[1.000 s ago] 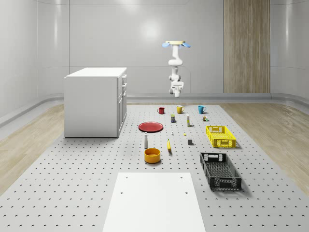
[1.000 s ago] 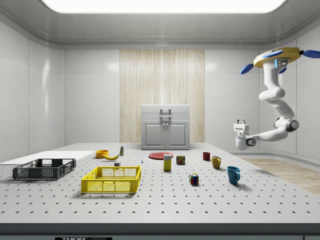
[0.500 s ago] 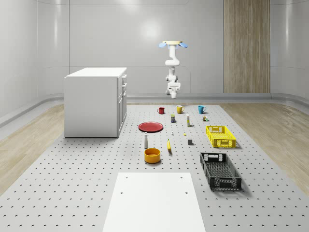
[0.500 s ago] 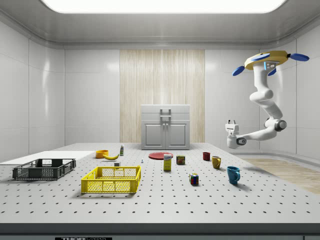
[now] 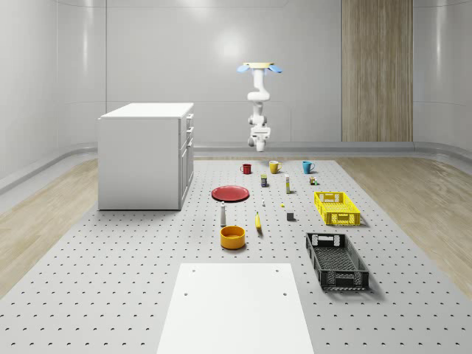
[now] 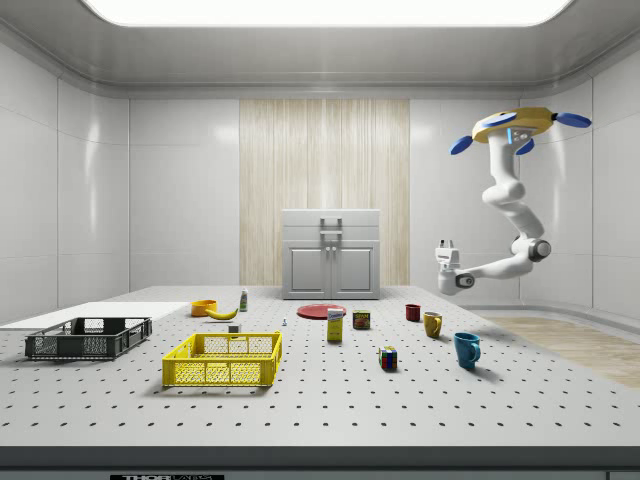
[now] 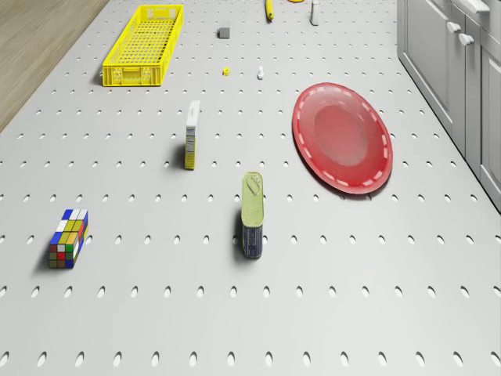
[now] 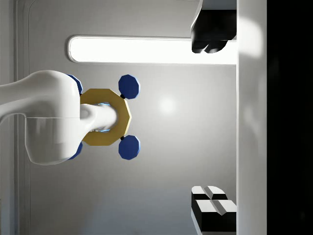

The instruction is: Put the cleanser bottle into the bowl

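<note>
The cleanser bottle is a slim white bottle standing upright on the perforated table, just behind the orange bowl. The side view has the bottle next to the bowl at far left. The drone hovers high over the table's far end, roughly above the red mug. Its arm hangs down and bends, so the gripper points upward, far from bottle and bowl. In the wrist view the gripper faces the ceiling and the drone's underside, its fingers wide apart and holding nothing.
A white cabinet stands at the whole-scene view's left. On the table are a red plate, a banana, a yellow crate, a black crate, mugs, a can, a puzzle cube and a white board.
The drone and arm have drifted to the whole-scene view's left and the side view's left, coming in over the table's far end. The gripper still points up, open.
</note>
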### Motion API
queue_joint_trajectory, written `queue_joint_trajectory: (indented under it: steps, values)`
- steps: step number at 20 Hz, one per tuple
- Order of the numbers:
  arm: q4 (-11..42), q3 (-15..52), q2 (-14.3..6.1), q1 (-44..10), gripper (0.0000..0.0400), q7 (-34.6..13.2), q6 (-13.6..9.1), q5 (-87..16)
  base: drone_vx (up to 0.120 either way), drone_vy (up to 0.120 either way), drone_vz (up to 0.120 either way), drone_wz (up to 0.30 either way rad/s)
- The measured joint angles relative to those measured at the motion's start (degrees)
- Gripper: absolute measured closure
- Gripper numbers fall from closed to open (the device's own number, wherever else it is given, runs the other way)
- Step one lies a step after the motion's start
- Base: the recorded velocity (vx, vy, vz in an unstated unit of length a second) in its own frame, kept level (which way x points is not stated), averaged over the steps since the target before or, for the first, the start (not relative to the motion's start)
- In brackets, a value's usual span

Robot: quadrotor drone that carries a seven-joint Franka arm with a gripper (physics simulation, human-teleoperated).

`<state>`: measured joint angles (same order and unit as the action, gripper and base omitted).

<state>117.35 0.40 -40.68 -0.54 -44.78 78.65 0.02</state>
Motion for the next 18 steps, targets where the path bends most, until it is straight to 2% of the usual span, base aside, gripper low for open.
queue_joint_trajectory:
  steps: [18]
  values:
    - [0.62,2.52,-0.57,-0.8,0.0,-0.44,0.8,-3.51,0.12,-0.12,0.0,0.0]
